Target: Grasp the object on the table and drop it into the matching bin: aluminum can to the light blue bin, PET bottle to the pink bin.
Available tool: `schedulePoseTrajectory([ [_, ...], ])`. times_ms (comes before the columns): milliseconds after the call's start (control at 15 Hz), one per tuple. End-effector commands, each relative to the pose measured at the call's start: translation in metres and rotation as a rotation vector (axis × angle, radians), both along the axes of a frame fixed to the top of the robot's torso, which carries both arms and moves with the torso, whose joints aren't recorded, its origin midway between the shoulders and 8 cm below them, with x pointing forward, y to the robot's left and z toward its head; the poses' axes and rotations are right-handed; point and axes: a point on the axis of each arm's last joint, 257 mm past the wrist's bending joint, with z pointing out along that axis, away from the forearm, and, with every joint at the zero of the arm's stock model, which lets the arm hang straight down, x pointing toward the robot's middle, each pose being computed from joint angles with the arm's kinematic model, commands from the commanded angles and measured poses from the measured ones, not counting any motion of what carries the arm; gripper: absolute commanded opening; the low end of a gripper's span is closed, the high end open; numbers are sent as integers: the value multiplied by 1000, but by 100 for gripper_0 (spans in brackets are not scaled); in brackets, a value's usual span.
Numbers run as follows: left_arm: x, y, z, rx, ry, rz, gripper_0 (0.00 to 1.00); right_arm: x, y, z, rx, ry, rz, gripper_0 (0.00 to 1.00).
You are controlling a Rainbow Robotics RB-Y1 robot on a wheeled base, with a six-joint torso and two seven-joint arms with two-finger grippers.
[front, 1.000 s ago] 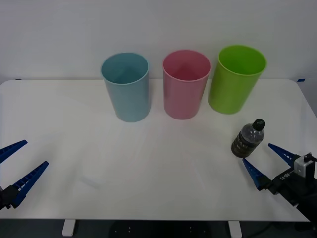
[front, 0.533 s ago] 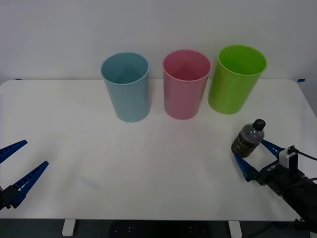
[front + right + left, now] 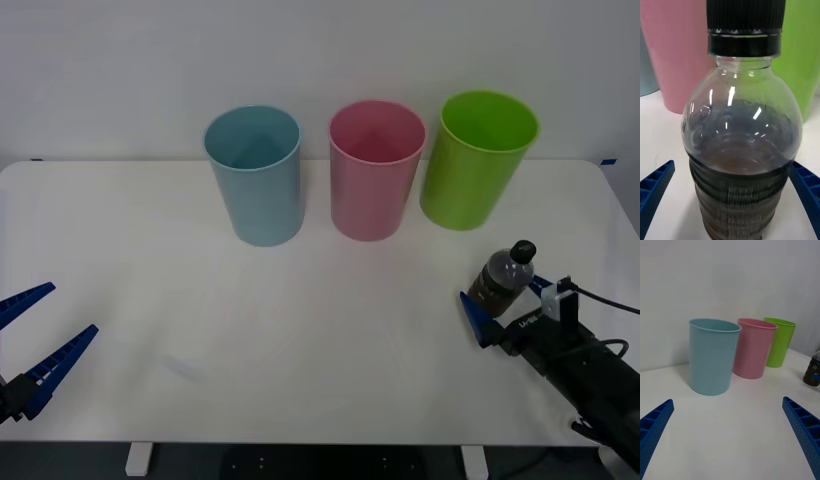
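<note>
Here our right gripper (image 3: 503, 308) sits spread around the PET bottle (image 3: 499, 282), blue fingers (image 3: 654, 189) flanking its ribbed lower body, no squeeze yet. Bottle stands upright on the table (image 3: 320, 340), near the lime green bin (image 3: 476, 160). We judge it light, thin-walled, slick; we'd clamp the ribbed band. Left gripper (image 3: 32, 345) idles open, well apart from the bottle.
</note>
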Motion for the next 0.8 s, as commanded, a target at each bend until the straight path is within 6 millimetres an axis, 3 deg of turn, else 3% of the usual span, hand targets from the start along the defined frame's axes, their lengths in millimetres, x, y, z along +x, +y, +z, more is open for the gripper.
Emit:
schedulePoseTrajectory([
  [67,0,0,0,0,0,0,100,4,1,-1,-4,4,-12,100],
  [400,0,0,0,0,0,0,100,5,1,-1,-15,-2,-13,100],
  [467,0,0,0,0,0,0,100,4,1,0,-11,-3,-15,33],
  [533,0,0,0,0,0,0,100,4,1,0,-7,-3,-16,1],
  [800,0,0,0,0,0,0,100,4,2,-1,-8,-2,-13,0],
])
